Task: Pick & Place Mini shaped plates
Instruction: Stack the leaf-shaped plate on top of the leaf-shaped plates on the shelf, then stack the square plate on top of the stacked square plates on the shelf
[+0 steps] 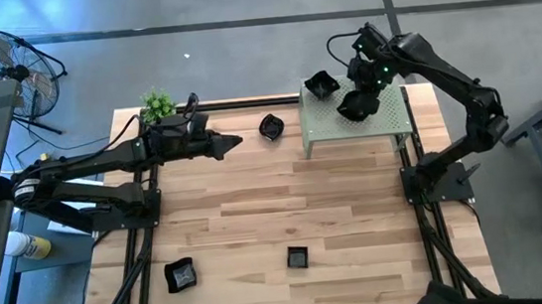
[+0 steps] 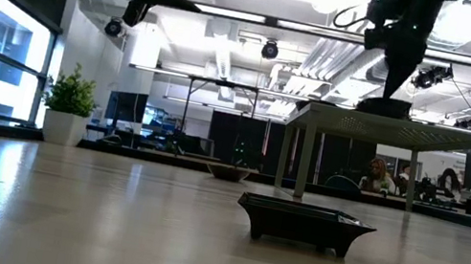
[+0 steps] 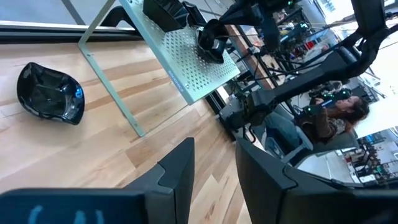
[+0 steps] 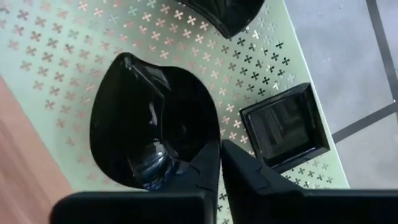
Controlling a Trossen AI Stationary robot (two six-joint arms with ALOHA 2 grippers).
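Note:
My right gripper (image 4: 221, 158) hangs over the pale green perforated stand (image 1: 388, 121), pointing steeply down, shut on a glossy black wavy-edged mini plate (image 4: 143, 112). A square mini plate (image 4: 283, 124) and another dark one (image 1: 321, 84) rest on the stand's top. One more mini plate (image 1: 271, 127) lies on the wood left of the stand, and two (image 1: 180, 274) (image 1: 297, 258) lie near the front edge. My left gripper (image 1: 233, 143) hovers above the table left of centre, open, nothing between its fingers (image 3: 180, 168). My right gripper pinches the wavy plate's rim (image 4: 208, 149) on the side nearest the wrist, one finger (image 4: 196, 171) over the hollow and the other finger (image 4: 249, 174) outside. The fingers come from above, slanting down. In the low view the plate (image 2: 384, 107) sits down at the stand's top.
The stand's legs (image 3: 115, 93) come down onto the wood at the table's far right. A small green plant (image 1: 157, 105) stands at the far left corner. In the low view a square dish (image 2: 305, 224) stands close, on open wood.

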